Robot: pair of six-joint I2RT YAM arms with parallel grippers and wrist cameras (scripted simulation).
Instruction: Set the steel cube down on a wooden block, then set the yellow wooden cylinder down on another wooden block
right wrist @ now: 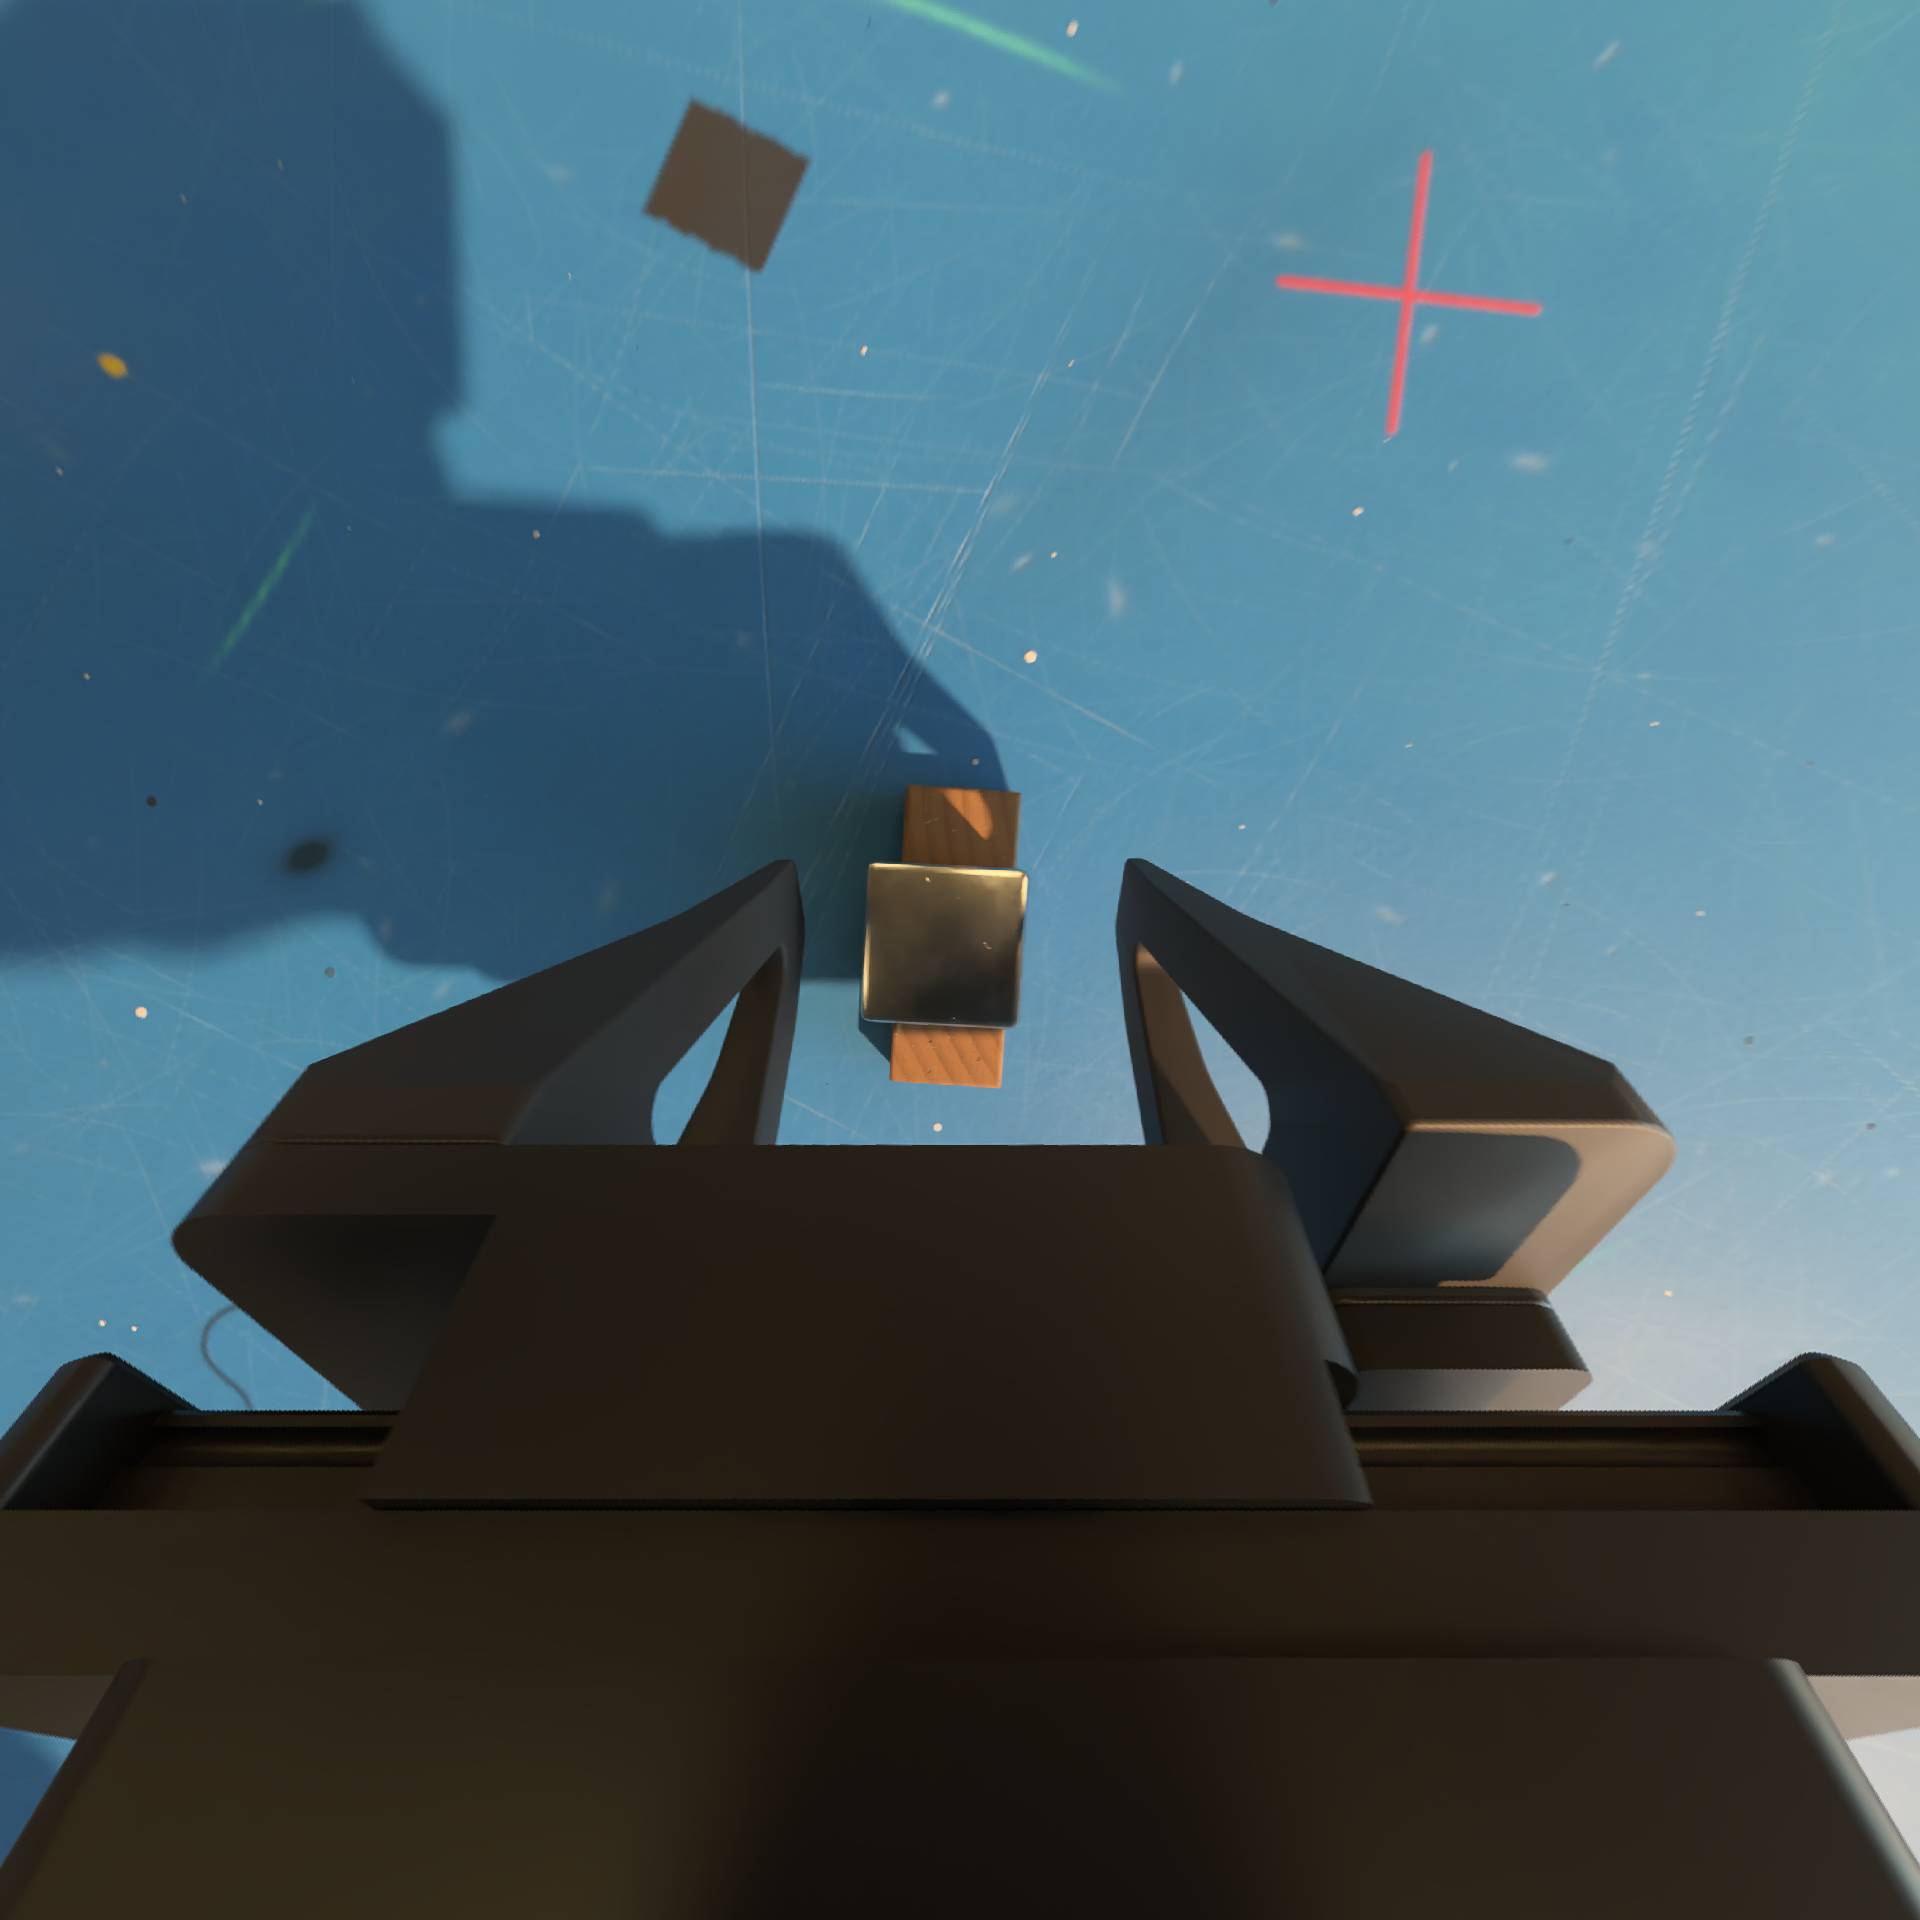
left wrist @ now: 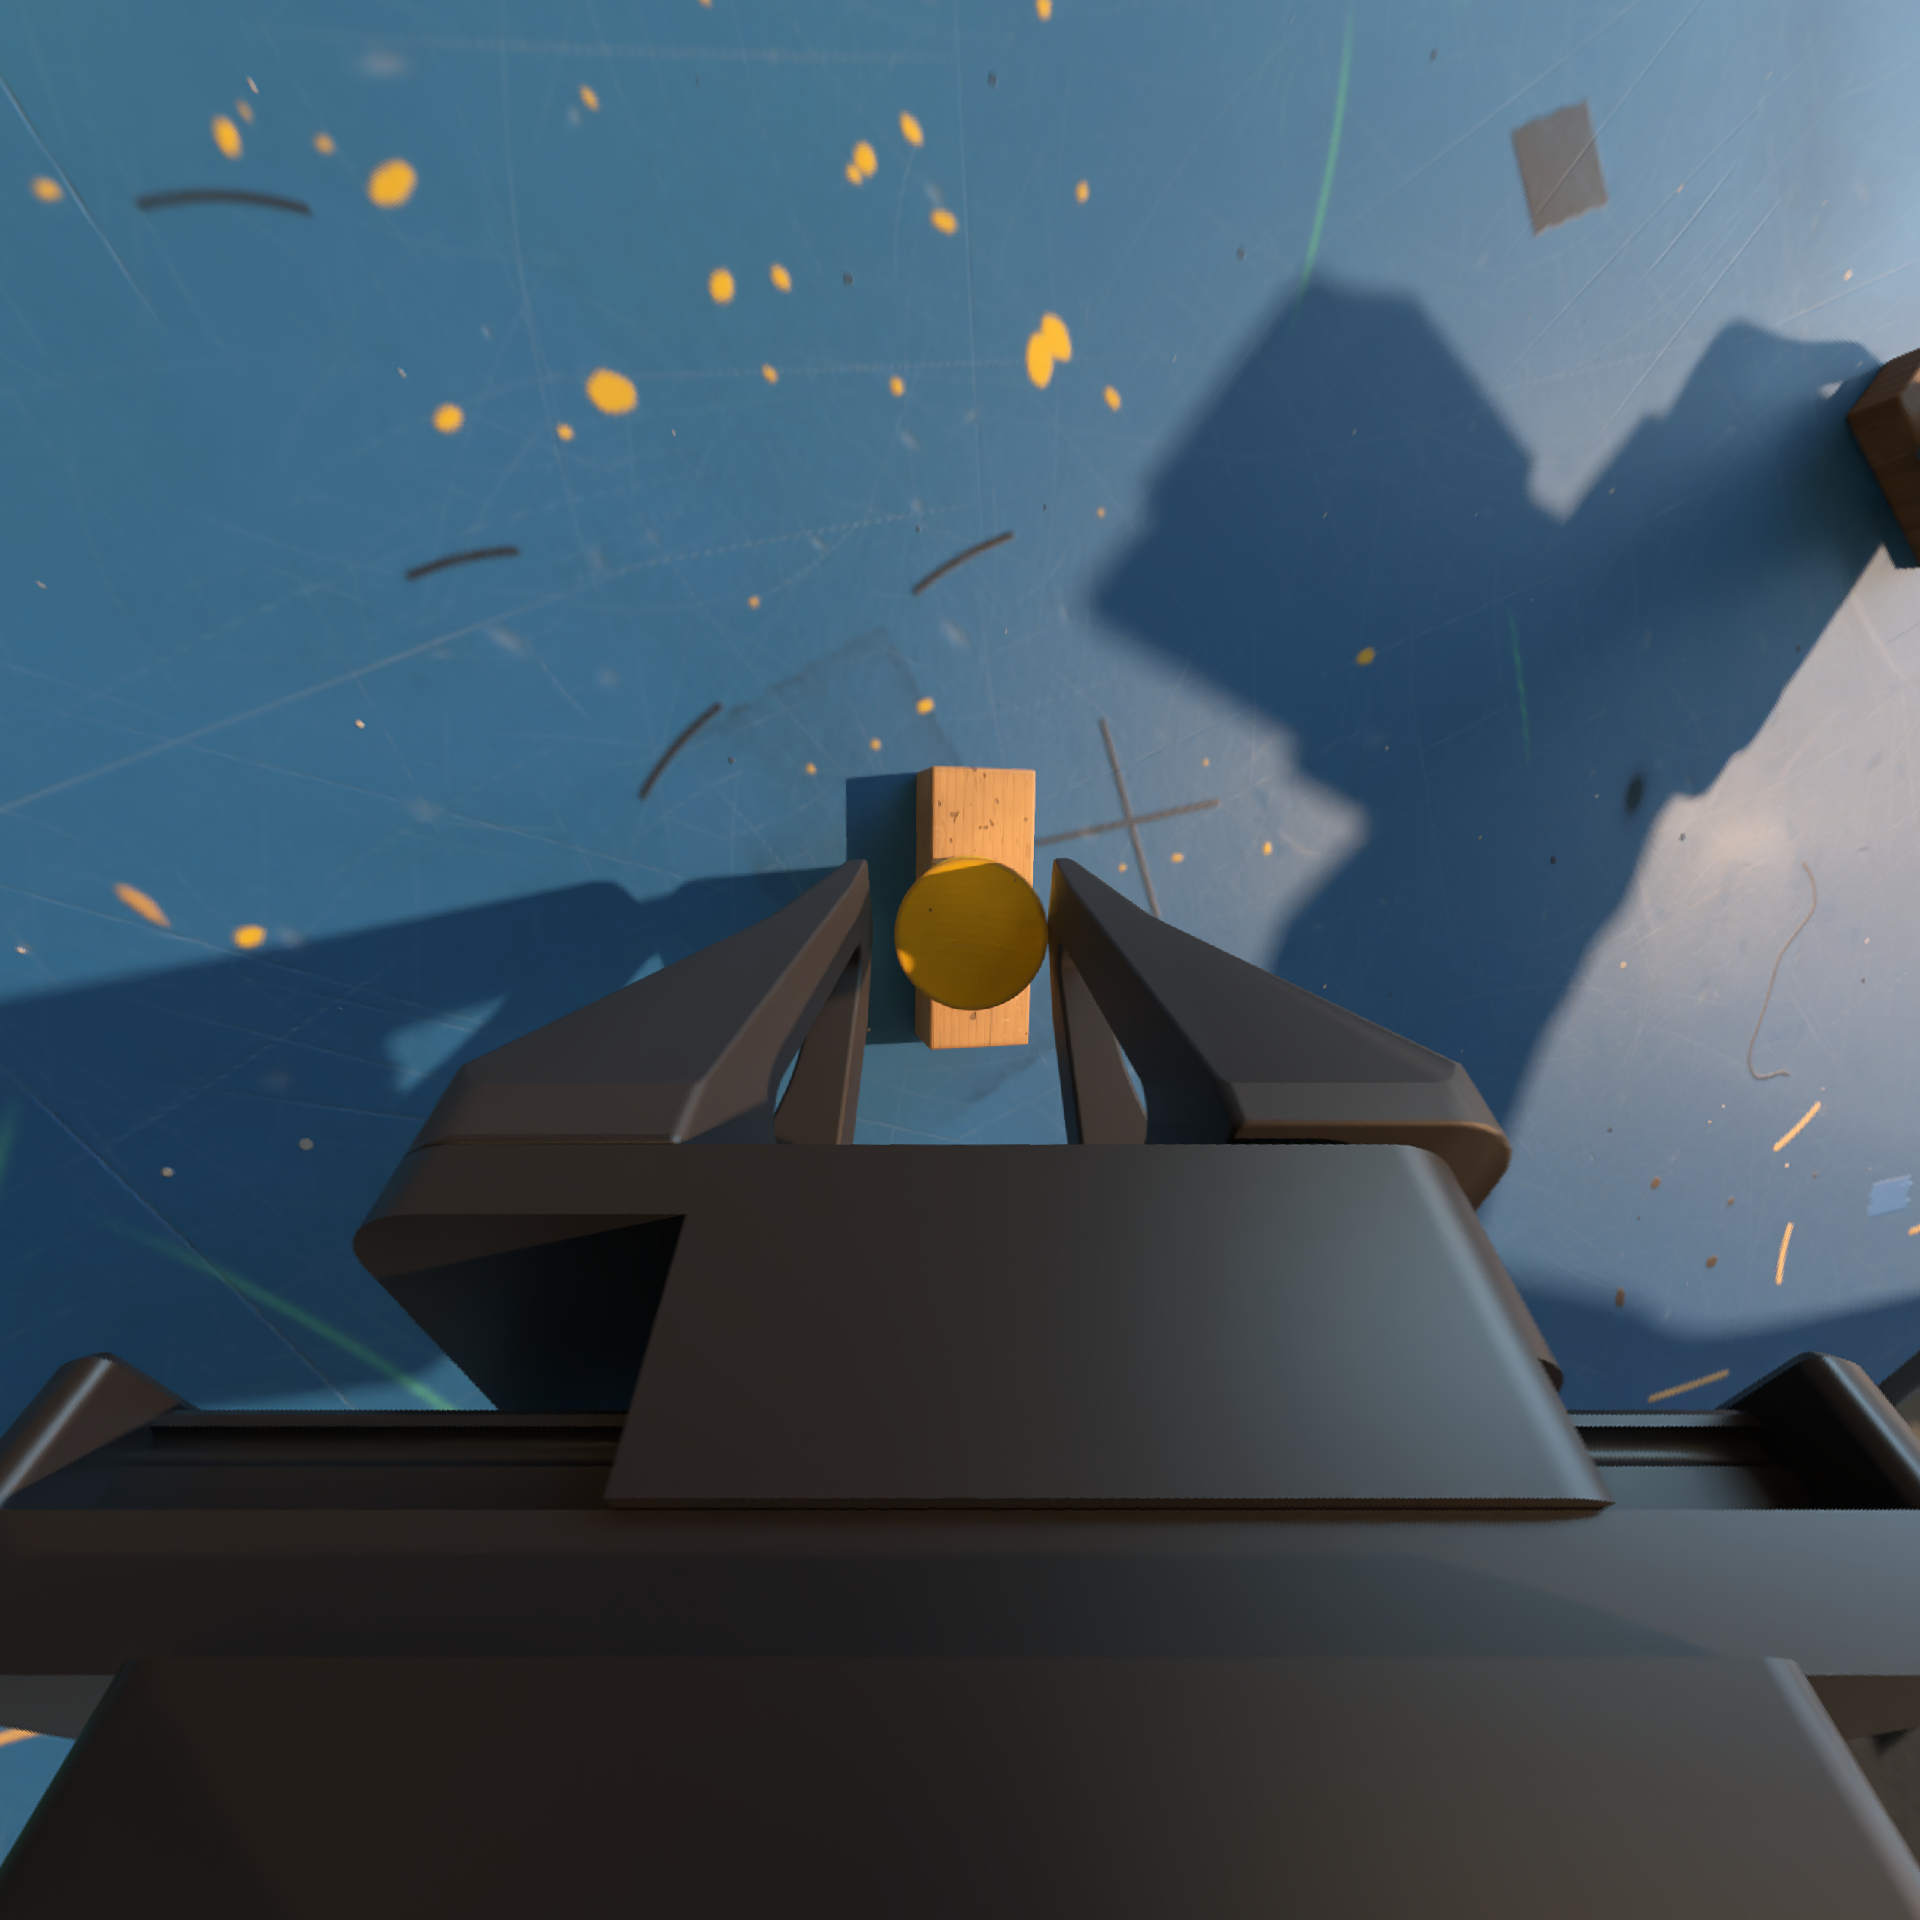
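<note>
The worktop (left wrist: 520, 644) is a scuffed blue, criss-crossed with pale scratches and speckled with orange-yellow paint spots (left wrist: 392, 183) toward the far left, plus a few short dark curved strokes. A grey-brown square patch (left wrist: 1556, 166) sits far right. The yellow wooden cylinder (left wrist: 969, 933) is a deep golden yellow, on a pale tan wooden block (left wrist: 977, 821) flecked with small dark specks. At the right edge is a darker brown piece (left wrist: 1891, 436), possibly wood. The left claw (left wrist: 961, 894) is matt charcoal black.

By the right claw (right wrist: 961, 894), equally dark, the steel cube (right wrist: 943, 945) is a mirror-like silvery grey with darker reflections, over a reddish-orange grained wooden block (right wrist: 948, 1058). A thin red cross (right wrist: 1410, 295) marks the far right.
</note>
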